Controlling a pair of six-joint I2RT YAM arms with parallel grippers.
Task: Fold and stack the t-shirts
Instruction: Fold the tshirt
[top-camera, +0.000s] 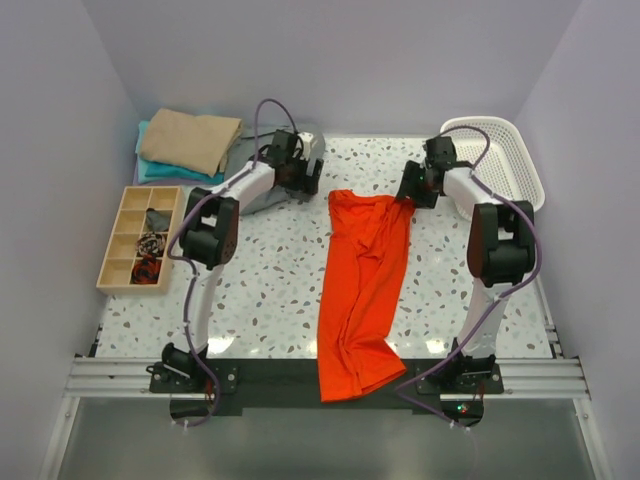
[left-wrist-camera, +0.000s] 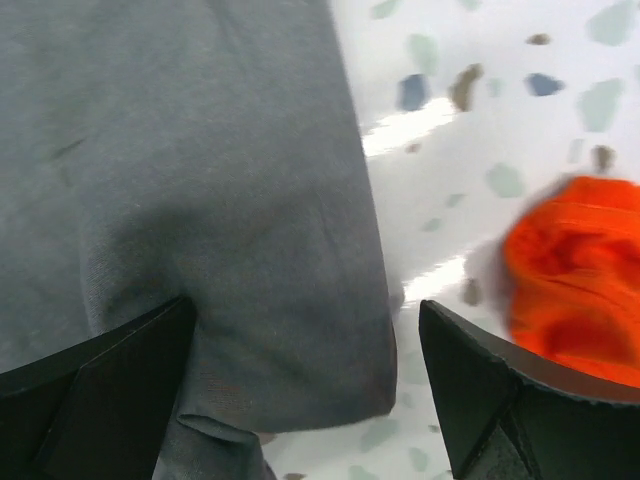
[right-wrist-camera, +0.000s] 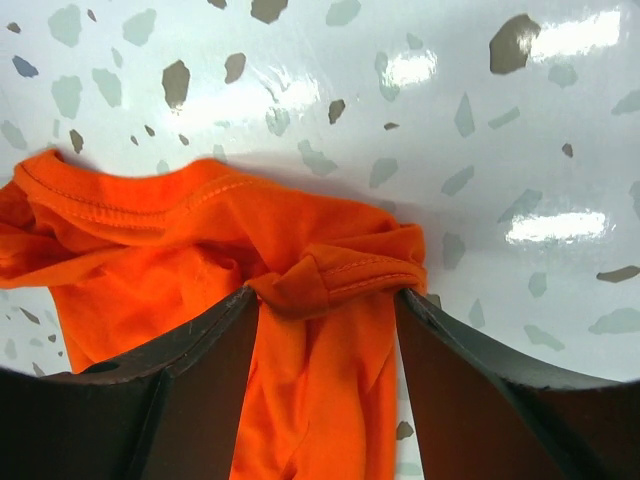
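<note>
The right arm stands folded at the right of the overhead frame, elbow high, its right gripper (right-wrist-camera: 325, 290) part open around a bunched fold at the collar end of the orange-red t-shirt (top-camera: 365, 285). The shirt lies as a long strip down the centre of the speckled table (top-camera: 260, 290). The left arm bends toward upper centre, the left gripper (left-wrist-camera: 305, 310) spread wide over the grey t-shirt (left-wrist-camera: 200, 180). At upper left, a folded tan t-shirt (top-camera: 190, 140) tops a teal t-shirt (top-camera: 150, 172).
</note>
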